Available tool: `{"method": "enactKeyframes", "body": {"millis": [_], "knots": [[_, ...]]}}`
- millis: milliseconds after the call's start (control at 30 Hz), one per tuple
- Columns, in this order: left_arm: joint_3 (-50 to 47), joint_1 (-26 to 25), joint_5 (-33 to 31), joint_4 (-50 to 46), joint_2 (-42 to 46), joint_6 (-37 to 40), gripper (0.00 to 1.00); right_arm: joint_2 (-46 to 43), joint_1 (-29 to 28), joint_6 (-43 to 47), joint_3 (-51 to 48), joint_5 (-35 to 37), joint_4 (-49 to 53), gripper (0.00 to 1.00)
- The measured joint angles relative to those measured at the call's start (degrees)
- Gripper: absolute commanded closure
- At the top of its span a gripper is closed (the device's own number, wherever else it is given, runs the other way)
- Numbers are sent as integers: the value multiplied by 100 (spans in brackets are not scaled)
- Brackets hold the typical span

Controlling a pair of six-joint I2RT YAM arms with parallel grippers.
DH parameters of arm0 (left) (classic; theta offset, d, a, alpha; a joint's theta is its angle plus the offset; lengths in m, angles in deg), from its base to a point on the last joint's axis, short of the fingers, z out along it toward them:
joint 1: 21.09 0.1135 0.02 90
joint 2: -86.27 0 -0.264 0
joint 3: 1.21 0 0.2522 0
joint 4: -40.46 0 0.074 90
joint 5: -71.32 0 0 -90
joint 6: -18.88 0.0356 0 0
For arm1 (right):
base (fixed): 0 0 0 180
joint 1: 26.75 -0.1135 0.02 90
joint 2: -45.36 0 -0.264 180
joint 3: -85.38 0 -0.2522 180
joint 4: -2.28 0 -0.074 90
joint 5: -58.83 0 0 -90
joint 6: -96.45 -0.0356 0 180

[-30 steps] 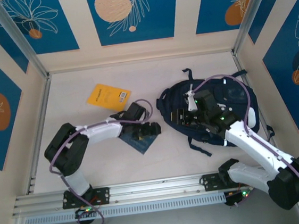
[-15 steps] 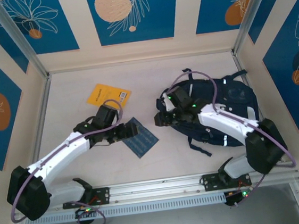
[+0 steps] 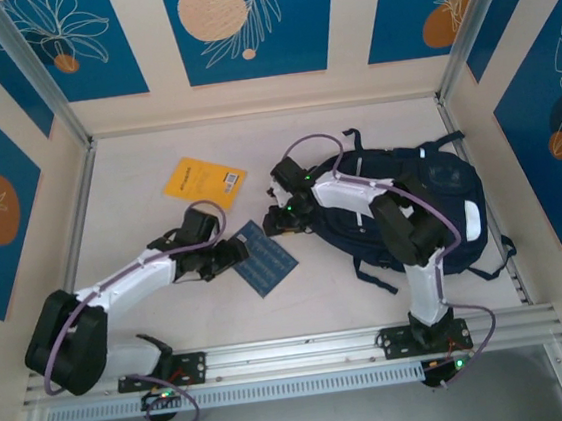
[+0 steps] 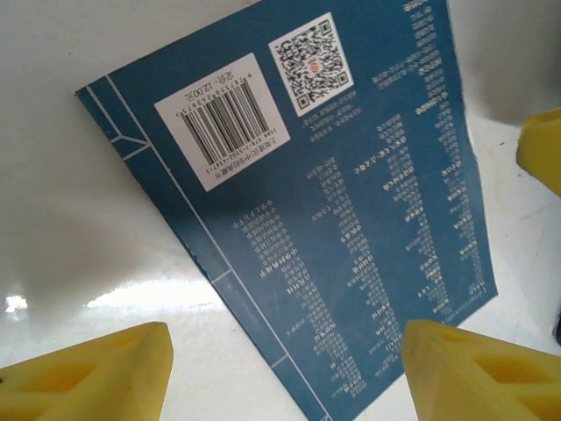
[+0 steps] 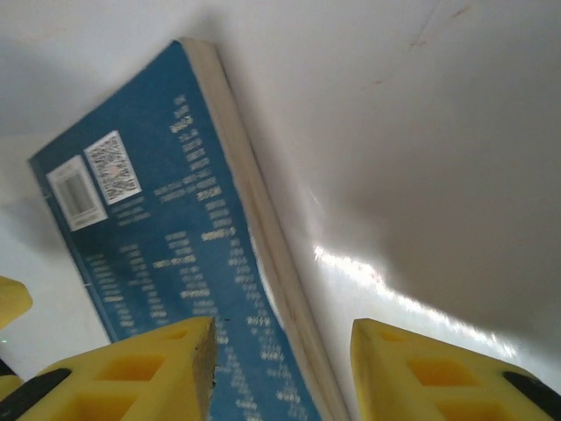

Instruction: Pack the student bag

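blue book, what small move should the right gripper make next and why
Probably ease the right gripper down until its open fingers straddle the book at its page edge. The book lies flat on the table, ungripped, and that edge lines up between those fingers in the right wrist view.

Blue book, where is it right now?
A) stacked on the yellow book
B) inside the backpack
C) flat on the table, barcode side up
C: the blue book lies flat on the white table with its barcode facing up, apart from the yellow book and outside the student bag.
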Motion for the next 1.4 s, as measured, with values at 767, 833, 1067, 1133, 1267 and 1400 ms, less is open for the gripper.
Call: {"method": "enactKeyframes", "body": {"millis": [767,833,1067,1133,1267,1400], "knots": [[-116,118,356,367,-780,-74,36,22,-369,216,-566,-909,-264,56],[-116,138,393,365,-789,-74,36,-68,-380,127,-769,-1036,-400,55],[-116,149,420,363,-789,-70,35,-269,-245,-372,-1296,-1801,-973,51],[-116,149,424,363,-789,-68,36,-431,-243,-581,-1554,-2083,-1217,50],[-116,149,439,365,-789,-57,36,-737,-243,-1069,-1917,-2686,-1812,49],[-116,149,442,365,-789,-55,36,-962,-243,-1547,-2153,-3038,-2518,50]]}}
